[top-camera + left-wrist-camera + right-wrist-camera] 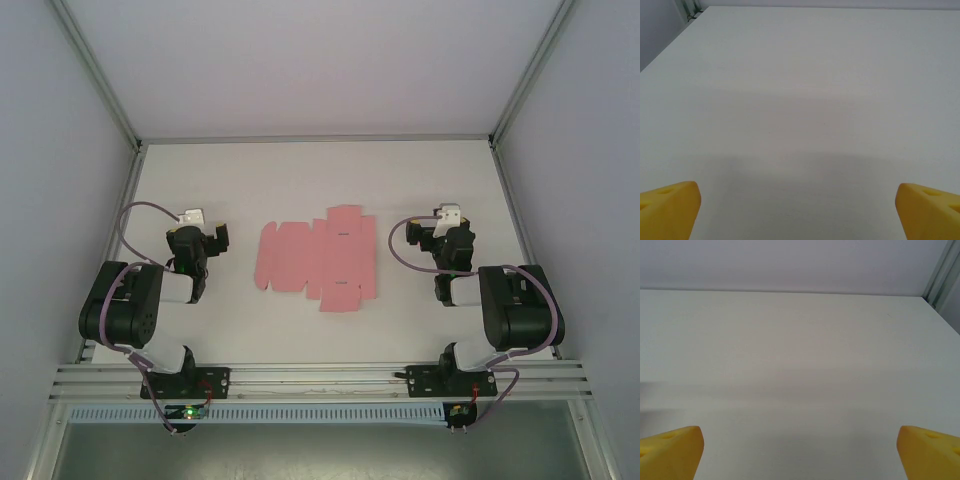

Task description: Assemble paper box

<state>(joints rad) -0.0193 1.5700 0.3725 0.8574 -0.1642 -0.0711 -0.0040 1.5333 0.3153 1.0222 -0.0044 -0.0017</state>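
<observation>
Paper box (315,258) is a flat pink die-cut sheet, flaps spread, lying unfolded on the white table (300,180) about mid-table, between the two arms and touching neither. Left gripper (197,240) sits well to its left, right gripper (452,238) well to its right, both low over the table. Wrist views: yellow fingertips (670,210) and (671,452) at opposite bottom corners, jaws spread wide on both, bare table between them.
</observation>
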